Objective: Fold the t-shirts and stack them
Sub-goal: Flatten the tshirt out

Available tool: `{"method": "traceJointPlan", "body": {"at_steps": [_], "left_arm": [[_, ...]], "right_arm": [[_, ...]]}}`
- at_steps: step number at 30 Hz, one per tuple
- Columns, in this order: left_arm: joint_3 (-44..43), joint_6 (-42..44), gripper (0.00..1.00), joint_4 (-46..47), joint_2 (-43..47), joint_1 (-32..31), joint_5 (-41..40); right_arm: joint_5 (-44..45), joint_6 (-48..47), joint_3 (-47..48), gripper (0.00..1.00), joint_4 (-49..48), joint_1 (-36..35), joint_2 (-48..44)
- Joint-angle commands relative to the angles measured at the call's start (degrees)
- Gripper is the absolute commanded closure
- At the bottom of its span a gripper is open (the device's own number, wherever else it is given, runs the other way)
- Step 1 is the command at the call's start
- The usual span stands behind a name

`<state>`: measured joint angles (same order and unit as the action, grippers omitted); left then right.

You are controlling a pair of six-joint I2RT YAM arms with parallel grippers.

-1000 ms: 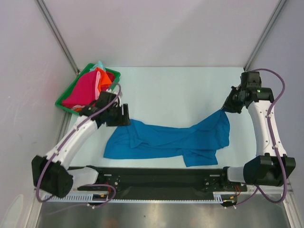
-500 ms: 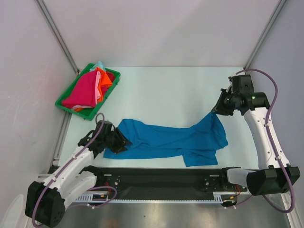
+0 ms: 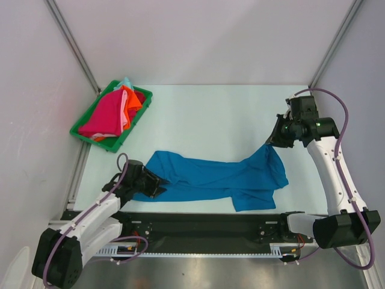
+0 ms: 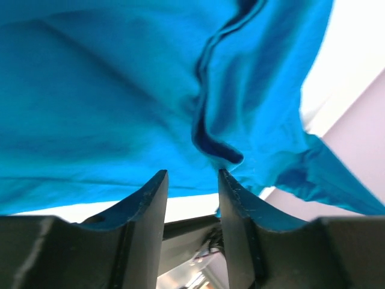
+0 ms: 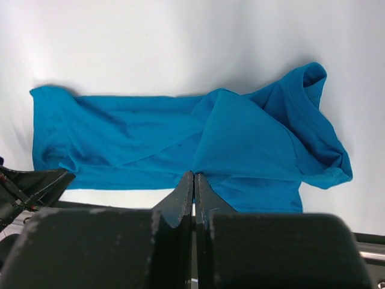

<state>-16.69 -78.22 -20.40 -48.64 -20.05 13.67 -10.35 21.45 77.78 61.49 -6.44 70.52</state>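
Across the near half of the desk (image 3: 210, 108), a blue t-shirt (image 3: 204, 177), stretched long from left to right and full of wrinkles. Right end raised off the surface into a peak at the right claw (image 3: 272, 142), pressed together on a pinch of the cloth. In the right wrist view, fingers (image 5: 180, 192) flat against each other, blue fabric meeting their tips.

At the shirt's left end, the left claw (image 3: 157, 180), low over the desk at the cloth's edge, spread partway. In the left wrist view, a clear gap between the two dark fingers, nothing in it, a deep fold of the shirt just past the tips.

Far left on the desk, well apart from the blue shirt, a green tray (image 3: 96, 142) heaped with a magenta t-shirt (image 3: 105, 114), an orange t-shirt (image 3: 131, 99) and a bit of mint cloth (image 3: 126, 80) at the far corner.
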Motion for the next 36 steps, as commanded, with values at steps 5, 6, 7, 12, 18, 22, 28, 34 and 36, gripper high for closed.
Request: {"method": "traceJointPlan", "body": {"at_steps": [5,6,7,12,18,22,28,34,36], "left_arm": [[2.0,-4.9,0.57,5.6,3.0,0.7,-0.7],[2.1,-4.9,0.58,5.6,4.0,0.9,-0.3],[2.1,-4.9,0.61,4.8,4.5,1.3,-0.1],[2.8,-6.4,0.55,0.7,10.2,1.6,-1.2],[6.4,-11.6,0.41,1.1,13.1,1.9,0.0],[6.1,-11.5,0.5,2.2,10.7,1.9,0.2],[4.7,-9.7,0.59,8.8,2.4,1.9,0.5],[3.9,-8.4,0.63,9.7,-0.7,2.0,1.4],[4.1,-8.4,0.67,10.7,-0.8,2.4,1.2]], "right_arm": [[1.0,-1.3,1.9,1.0,0.0,-0.3,-0.2],[1.1,-1.4,2.1,1.0,0.0,-0.3,-0.1],[1.2,-1.5,2.1,1.0,-0.1,-0.3,0.0],[1.4,-1.5,2.5,1.0,-0.1,-0.2,0.3],[1.1,-1.3,3.4,1.0,-0.1,-0.2,1.1],[0.9,-1.2,3.5,1.0,-0.4,-0.2,1.2],[0.8,-1.0,3.3,1.0,-0.3,-0.1,1.3],[0.8,-0.6,3.0,1.0,-0.4,0.3,0.9],[0.7,-0.4,2.8,1.0,-0.4,0.6,0.9]]}}
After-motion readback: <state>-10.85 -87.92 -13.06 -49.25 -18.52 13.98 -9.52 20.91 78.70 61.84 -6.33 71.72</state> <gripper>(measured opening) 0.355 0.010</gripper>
